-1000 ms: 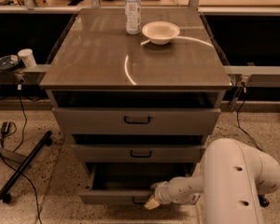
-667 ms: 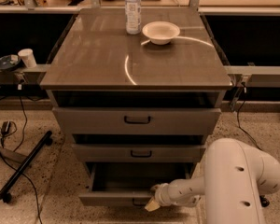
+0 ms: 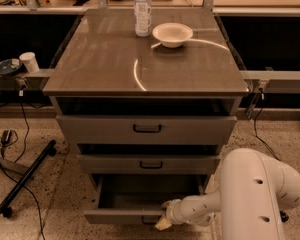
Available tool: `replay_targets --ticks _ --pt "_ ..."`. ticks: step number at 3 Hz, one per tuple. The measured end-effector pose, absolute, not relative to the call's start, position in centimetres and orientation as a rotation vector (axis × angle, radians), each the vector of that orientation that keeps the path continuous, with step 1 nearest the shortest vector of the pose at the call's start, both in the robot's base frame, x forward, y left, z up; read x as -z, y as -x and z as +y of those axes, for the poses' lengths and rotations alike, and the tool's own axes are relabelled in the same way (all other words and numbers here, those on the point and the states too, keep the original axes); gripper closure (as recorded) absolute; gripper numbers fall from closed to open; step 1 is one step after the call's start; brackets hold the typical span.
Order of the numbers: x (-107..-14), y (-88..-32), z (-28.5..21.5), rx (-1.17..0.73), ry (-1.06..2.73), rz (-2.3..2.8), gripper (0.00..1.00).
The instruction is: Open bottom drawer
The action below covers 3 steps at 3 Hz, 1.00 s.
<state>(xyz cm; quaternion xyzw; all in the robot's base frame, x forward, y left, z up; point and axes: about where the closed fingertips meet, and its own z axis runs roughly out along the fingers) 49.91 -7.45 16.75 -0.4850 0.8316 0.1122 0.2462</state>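
Camera view looks down on a grey-brown cabinet with three flat-fronted drawers, and the robot's end effector [image 3: 163, 221] sits low at the front of it, pressed up against the face of the grey-brown bottom drawer [image 3: 115, 216] near its small black loop handle. Whether the end effector is clenched on that handle or released, I cannot tell from here. The bottom drawer stands pulled out towards me, its dark inside showing just above and behind the end effector. The bulky white robot arm [image 3: 252, 189] reaches in from the right of the end effector. Directly above it is the mid-sized middle drawer [image 3: 190, 164], and above that the widest top drawer [image 3: 100, 129], both slightly out from the cabinet. Far above and behind the end effector, on the glossy brown surface [image 3: 100, 59], a clear plastic bottle [image 3: 142, 9] stands upright just beside a white round bowl [image 3: 172, 34]. Well off to the upper left, a white paper cup [image 3: 28, 61] stands on a side ledge.
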Motion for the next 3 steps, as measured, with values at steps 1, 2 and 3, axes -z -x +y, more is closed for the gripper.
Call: replay_targets --ticks 1,2,3 --pt "-16.75 -49.91 -7.45 -0.306 1.323 2.269 0.5" --pt "-16.75 -49.9 -7.44 -0.306 1.323 2.269 0.19" --pt "-16.74 -49.54 -7.48 -0.305 1.326 2.267 0.0"
